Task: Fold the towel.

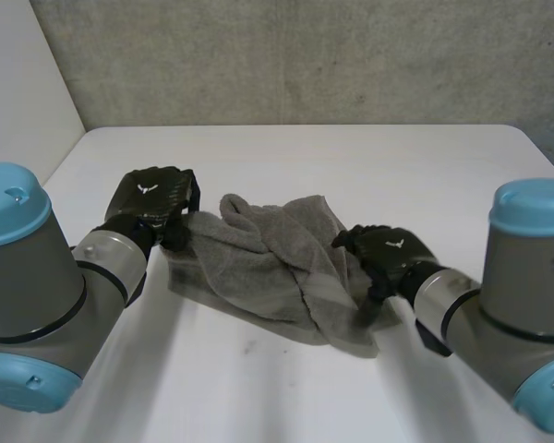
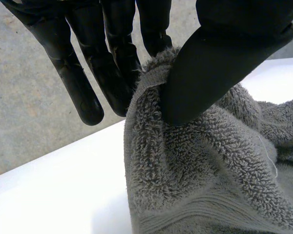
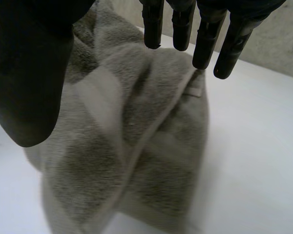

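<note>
Left hand (image 2: 224, 63) pinches the towel (image 2: 200, 165) edge — right hand (image 3: 29, 73) open above it.

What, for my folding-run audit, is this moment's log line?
towel: crumpled on table | left hand: pinching towel edge | right hand: open, over towel's other side

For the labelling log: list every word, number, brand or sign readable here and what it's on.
No readable words or numbers.
Left hand: small white winged emblem, no lettering.
Right hand: same emblem.
Towel: possible small tag at its edge, too blurred to read.
</note>
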You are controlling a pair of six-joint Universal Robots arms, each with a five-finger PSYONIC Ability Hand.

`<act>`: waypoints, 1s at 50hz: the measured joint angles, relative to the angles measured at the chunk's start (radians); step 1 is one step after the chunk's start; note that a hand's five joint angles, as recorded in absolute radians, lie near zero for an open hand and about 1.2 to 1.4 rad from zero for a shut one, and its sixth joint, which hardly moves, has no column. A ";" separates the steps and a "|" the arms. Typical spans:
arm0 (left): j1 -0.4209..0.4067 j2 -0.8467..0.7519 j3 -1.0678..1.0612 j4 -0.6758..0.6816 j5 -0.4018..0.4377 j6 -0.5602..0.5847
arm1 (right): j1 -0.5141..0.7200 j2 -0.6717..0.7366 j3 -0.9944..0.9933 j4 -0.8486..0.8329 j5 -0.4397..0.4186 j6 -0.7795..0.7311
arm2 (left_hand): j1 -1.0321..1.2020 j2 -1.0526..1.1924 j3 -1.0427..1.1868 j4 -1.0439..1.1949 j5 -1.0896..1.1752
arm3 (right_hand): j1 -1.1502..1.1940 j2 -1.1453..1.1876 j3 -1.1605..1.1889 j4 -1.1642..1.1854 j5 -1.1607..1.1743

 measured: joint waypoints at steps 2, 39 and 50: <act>0.000 0.001 -0.005 0.000 0.000 0.000 | 0.015 0.016 0.009 -0.025 0.008 0.031 | 0.000 0.000 0.000 0.000 0.000 | 0.000 0.000 0.000 0.000 0.000; 0.088 0.309 0.096 -0.077 0.012 0.024 | -0.216 -0.351 -0.330 0.085 -0.027 -0.138 | 0.002 0.000 0.000 0.000 0.000 | 1.114 1.079 1.081 1.086 1.105; 0.101 0.394 0.235 -0.243 0.029 0.072 | -0.281 -0.323 -0.633 0.373 -0.045 -0.202 | 0.004 0.000 0.000 0.000 0.000 | 1.114 1.079 1.081 1.087 1.105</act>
